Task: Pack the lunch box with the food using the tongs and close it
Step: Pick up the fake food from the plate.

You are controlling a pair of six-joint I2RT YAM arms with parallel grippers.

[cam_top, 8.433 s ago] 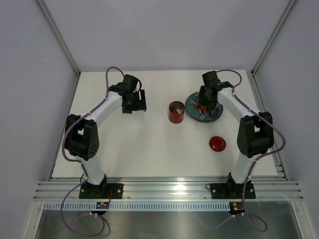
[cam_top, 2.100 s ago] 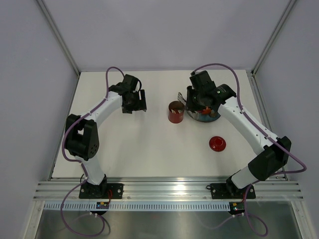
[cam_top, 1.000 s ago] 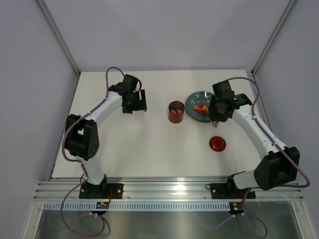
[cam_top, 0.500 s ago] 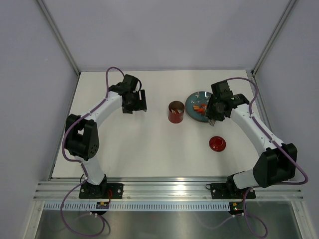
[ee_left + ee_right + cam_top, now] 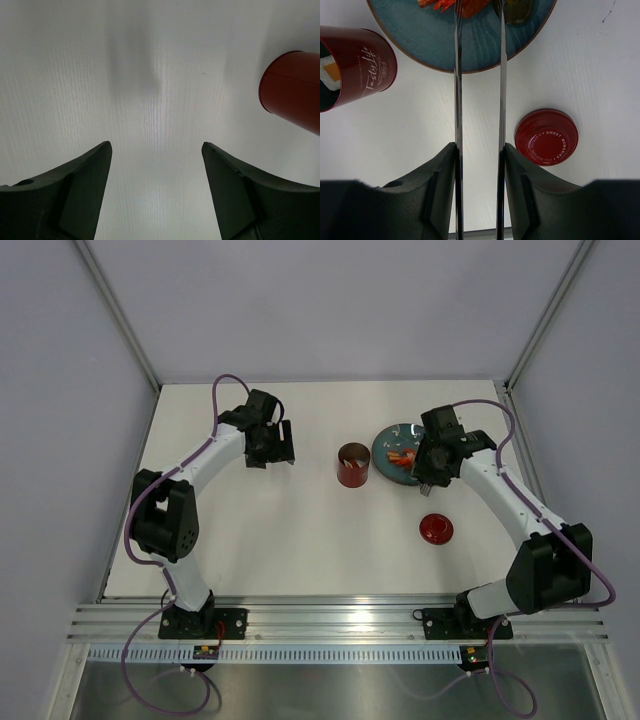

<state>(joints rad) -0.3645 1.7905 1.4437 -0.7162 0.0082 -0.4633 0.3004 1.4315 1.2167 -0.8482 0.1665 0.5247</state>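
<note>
The lunch box is a red can standing open mid-table, left of the blue-grey plate. In the right wrist view the lunch box shows a white and orange piece in its mouth. Orange-red food lies on the plate; the food is at the top edge of the right wrist view. My right gripper is shut on the tongs, whose two arms stand apart and reach over the plate to the food. The red lid lies flat to the right. My left gripper is open and holds nothing, with the lunch box to its right.
A dark piece also lies on the plate beside the right tong arm. The lid sits nearer the front than the plate. My left gripper hovers over bare white table, left of the can. Walls enclose the table.
The right arm has come back from above the can to the plate, and in the last second edged slightly left over the food. The left arm has not moved.
</note>
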